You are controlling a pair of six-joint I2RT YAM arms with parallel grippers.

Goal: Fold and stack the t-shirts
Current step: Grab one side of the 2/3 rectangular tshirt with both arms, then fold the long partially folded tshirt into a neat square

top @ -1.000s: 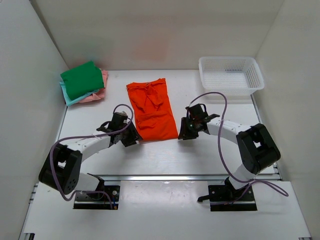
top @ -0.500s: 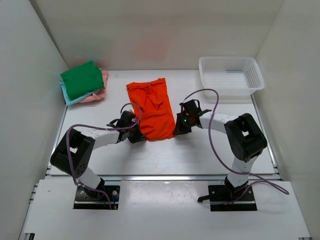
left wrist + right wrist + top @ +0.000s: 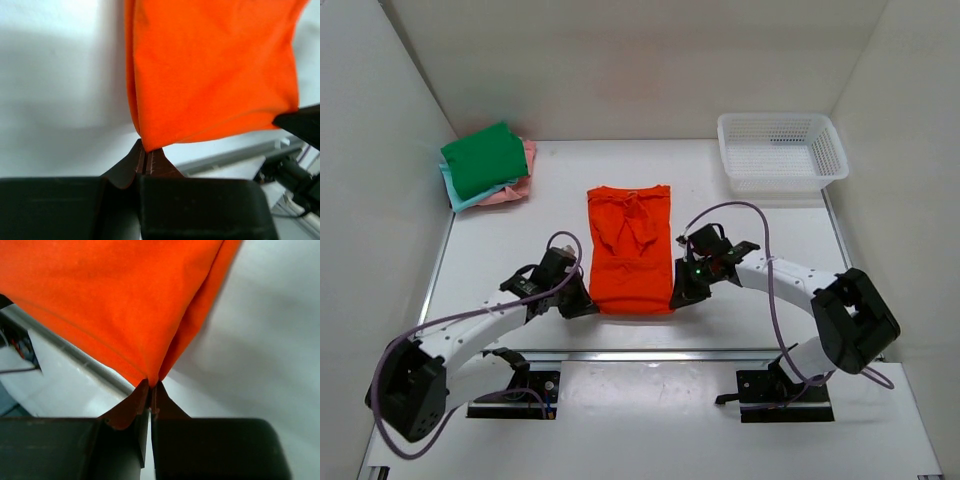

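**Fold stage.** Bright orange cloth t-shirt [image 3: 631, 255] lies as a narrow rectangle at the centre of the white table [image 3: 510, 240]. The left pincer [image 3: 145, 159] is pressed together on its 7 o'clock hem corner and the right pincer [image 3: 150, 390] on its 5 o'clock corner. The step in hand is judged to be the crosswise fold. The next move calls for lifting both corners evenly toward 12 o'clock. A folded green t-shirt [image 3: 485, 160] tops the stack at 10 o'clock, and a white plastic mesh basket [image 3: 780, 150] sits at 2 o'clock.
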